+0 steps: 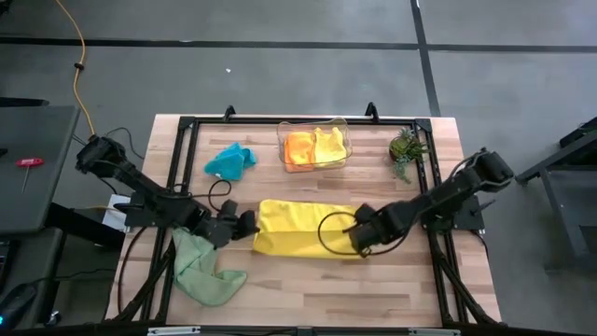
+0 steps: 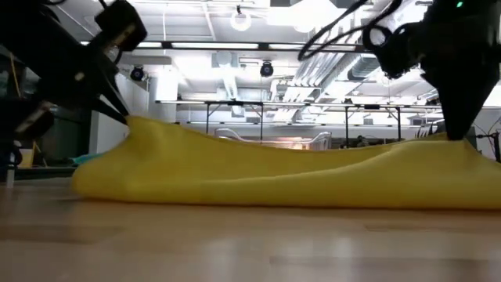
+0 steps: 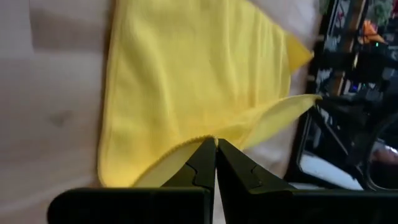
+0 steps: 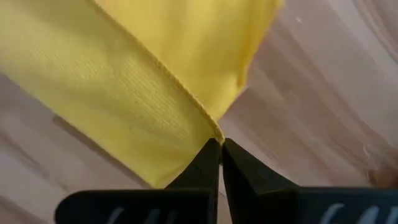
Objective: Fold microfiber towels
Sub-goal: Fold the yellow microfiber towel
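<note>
A yellow towel (image 1: 303, 229) lies folded over in a long band on the middle of the wooden table. My left gripper (image 1: 248, 225) is shut on its left end. My right gripper (image 1: 360, 239) is shut on its right end, near the near corner. The low view shows both ends raised a little and the middle (image 2: 274, 176) sagging onto the table. A light green towel (image 1: 201, 266) lies crumpled at the near left. A teal-blue towel (image 1: 230, 161) lies bunched at the far left. An orange towel (image 1: 298, 147) and a second yellow towel (image 1: 328, 144) lie in the clear bin. My left gripper pinches the hem of the towel's upper layer (image 3: 200, 138) at its left end between its two fingertips. The fingers come slanting down from the table's left. That end is raised off the table and the layer below shows under it. My right gripper pinches a hemmed corner of the towel (image 4: 213, 130) at its right end between its two fingertips. The fingers come from the table's right, pointing nearly straight down. The corner is raised a little and the cloth behind it lies on the table.
The clear plastic bin (image 1: 346, 131) stands at the far middle, with a small potted plant (image 1: 406, 149) to its right. A black frame (image 1: 177, 140) runs along the table's edges. Bare wood lies in front of the yellow towel (image 1: 326, 289).
</note>
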`<act>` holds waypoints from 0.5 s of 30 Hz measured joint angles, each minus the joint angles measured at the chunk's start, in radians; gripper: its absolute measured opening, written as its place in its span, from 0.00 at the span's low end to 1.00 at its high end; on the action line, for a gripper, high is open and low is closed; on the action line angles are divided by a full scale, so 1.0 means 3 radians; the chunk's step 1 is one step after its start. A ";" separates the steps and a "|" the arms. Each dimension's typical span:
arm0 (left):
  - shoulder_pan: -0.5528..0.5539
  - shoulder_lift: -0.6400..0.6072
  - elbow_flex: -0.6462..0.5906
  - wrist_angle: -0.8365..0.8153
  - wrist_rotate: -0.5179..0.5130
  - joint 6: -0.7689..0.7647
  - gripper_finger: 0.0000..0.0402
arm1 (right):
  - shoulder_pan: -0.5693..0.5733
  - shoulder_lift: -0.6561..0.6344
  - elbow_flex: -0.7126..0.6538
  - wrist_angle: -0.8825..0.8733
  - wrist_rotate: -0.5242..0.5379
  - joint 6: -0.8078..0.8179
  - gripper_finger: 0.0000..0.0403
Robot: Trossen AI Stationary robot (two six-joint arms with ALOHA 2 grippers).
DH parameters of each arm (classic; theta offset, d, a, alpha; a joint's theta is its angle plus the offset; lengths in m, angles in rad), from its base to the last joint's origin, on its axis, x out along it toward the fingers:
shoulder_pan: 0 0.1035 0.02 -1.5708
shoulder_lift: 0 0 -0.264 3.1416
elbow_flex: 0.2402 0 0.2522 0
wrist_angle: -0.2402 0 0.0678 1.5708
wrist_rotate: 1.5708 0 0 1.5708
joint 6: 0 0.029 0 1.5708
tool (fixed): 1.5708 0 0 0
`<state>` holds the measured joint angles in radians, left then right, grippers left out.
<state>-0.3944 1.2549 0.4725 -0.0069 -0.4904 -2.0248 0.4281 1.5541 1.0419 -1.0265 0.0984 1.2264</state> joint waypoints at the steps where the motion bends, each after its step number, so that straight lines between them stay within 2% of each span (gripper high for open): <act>1: 0.0050 0.0000 0.0000 -0.0013 0.0000 0.0034 0.00 | -0.0041 -0.0059 -0.0075 0.0046 -0.0004 0.0029 0.00; 6: 0.0220 0.0000 0.0000 -0.0070 0.0000 0.0158 0.00 | -0.0218 -0.0185 -0.0285 0.0265 -0.0008 0.0012 0.00; 10: 0.0278 0.0001 0.0000 -0.0331 -0.0019 0.0100 0.00 | -0.0347 -0.0186 -0.0389 0.0443 -0.0007 0.0020 0.00; 15: 0.0346 0.0003 0.0000 -0.0563 -0.0222 -0.0073 0.00 | -0.0475 -0.0186 -0.0459 0.0477 0.0090 0.0111 0.00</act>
<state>-0.2906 1.2556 0.4725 -0.1757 -0.5569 -2.0468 0.2857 1.4982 0.9042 -0.8833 0.1253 1.2598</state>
